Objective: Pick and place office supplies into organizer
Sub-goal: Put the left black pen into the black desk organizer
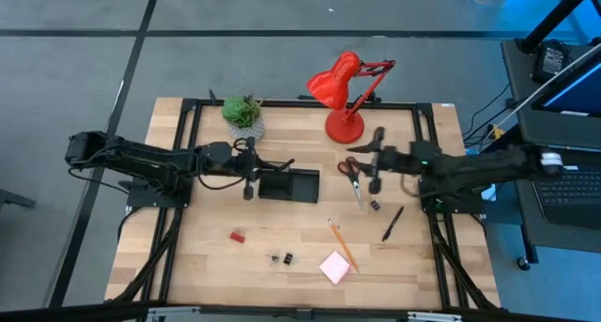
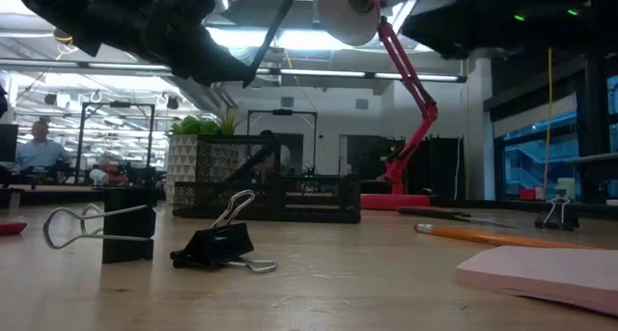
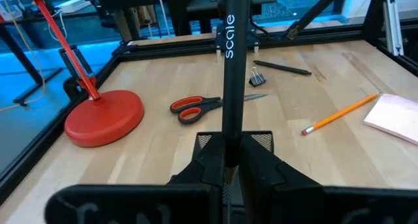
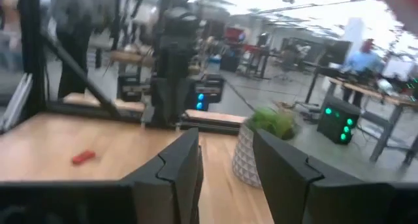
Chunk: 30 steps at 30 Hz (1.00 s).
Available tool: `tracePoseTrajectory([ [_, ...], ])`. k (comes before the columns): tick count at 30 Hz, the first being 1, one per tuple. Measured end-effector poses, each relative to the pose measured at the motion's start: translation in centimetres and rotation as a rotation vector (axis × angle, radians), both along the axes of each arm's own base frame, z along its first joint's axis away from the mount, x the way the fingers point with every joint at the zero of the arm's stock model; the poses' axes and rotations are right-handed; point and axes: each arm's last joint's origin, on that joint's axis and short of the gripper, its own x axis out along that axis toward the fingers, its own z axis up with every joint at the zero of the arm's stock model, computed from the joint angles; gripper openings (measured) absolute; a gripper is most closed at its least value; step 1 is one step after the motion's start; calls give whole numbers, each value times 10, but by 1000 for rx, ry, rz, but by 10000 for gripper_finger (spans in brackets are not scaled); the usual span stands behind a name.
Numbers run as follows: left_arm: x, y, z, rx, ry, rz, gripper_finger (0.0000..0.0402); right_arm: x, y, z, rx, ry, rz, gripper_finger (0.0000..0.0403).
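black pen point(image 3: 230, 74) clamped in left gripper point(image 3: 230, 164) above the organizer point(image 1: 287, 184).

pen stands up between the closed fingers; its lower end is hidden. organizer sits mid-table, mostly cut off in the left wrist view. right gripper point(image 4: 225, 162), jaws partly open and empty, hangs apparently over the scissors point(image 1: 352, 172). eraser point(image 1: 238, 236), clips point(image 1: 281, 259), pencil point(image 1: 342, 244), sticky-note pad point(image 1: 335, 267) lie nearer the table's front edge.
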Motion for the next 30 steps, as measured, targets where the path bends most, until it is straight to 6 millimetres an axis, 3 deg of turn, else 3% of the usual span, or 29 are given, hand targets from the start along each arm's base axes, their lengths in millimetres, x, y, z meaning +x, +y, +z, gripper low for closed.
tracePoseTrajectory([
  [7, 0, 0, 0, 4, 1, -1, 18, 68, 8, 17, -92, 51, 45, 150],
  [14, 0, 0, 0, 25, 3, -9, 18, 117, 10, 21, -109, 64, 101, 150],
  [22, 0, -2, 0, 38, 3, -62, 18, 149, 11, 25, -106, 50, 153, 150],
  [30, 0, -2, 1, 53, -2, -67, 18, 160, 13, 24, -80, 52, 221, 149],
])
